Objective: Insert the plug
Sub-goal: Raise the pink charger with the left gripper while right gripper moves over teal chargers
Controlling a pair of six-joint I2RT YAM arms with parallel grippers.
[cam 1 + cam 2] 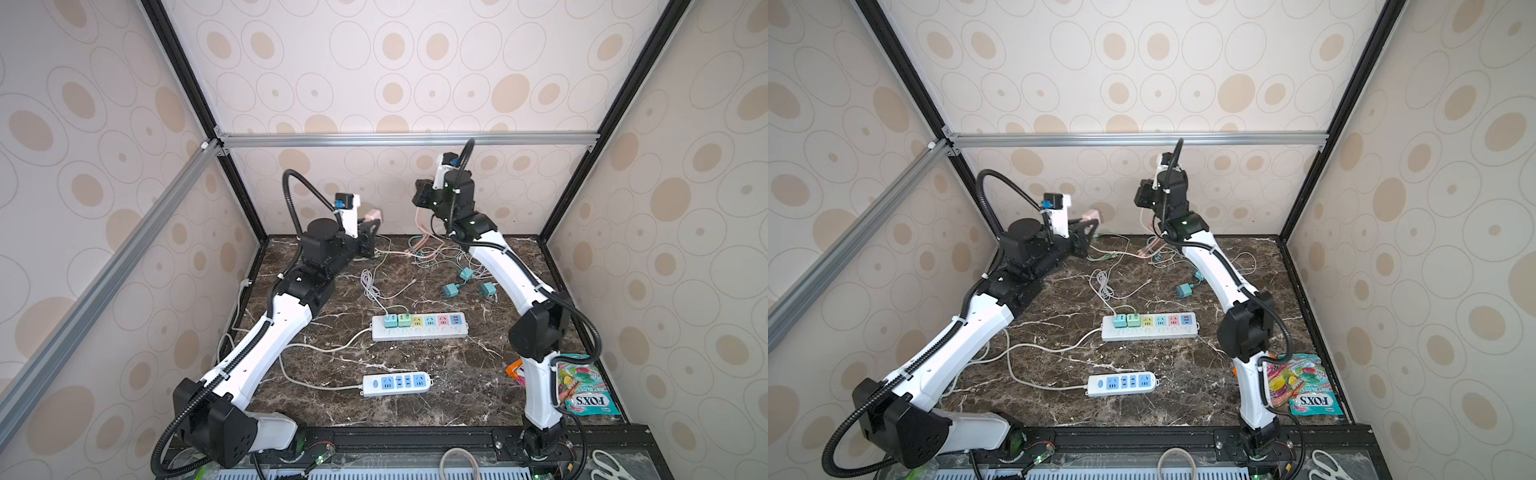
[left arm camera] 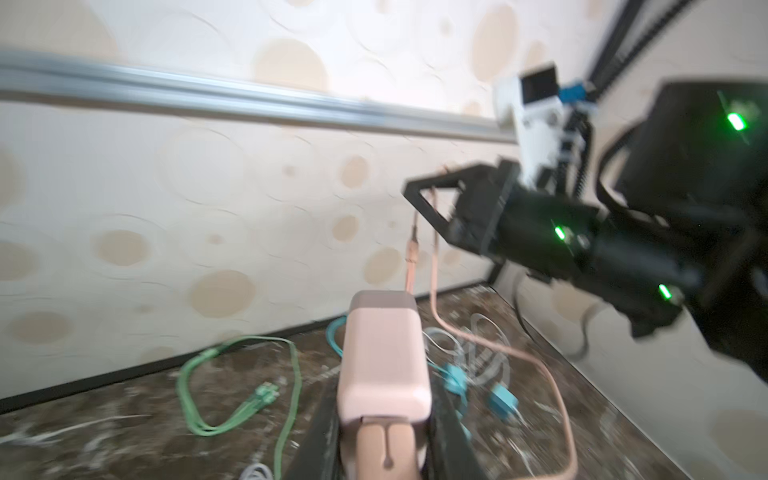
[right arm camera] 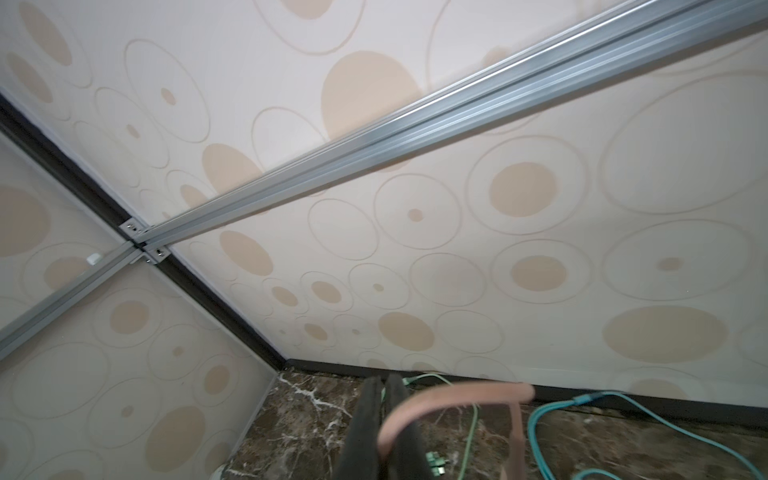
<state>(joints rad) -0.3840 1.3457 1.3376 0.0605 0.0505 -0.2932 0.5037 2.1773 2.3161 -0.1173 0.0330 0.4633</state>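
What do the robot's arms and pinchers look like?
The left arm and right arm are smooth white shells joined by chunky black joints. A ribbed black hose runs along each. The left gripper and right gripper are black open frames. Each wrist carries a white camera mount with a blue connector. Small green lights glow on the joints.

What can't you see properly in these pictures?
Pink plug prongs: left wrist view, behind its own body; too small in top views.
Left gripper: same view, cut off by the bottom edge.
Pink cable: right wrist view, blurred.
Candy bag: a top view, partly behind the right arm.
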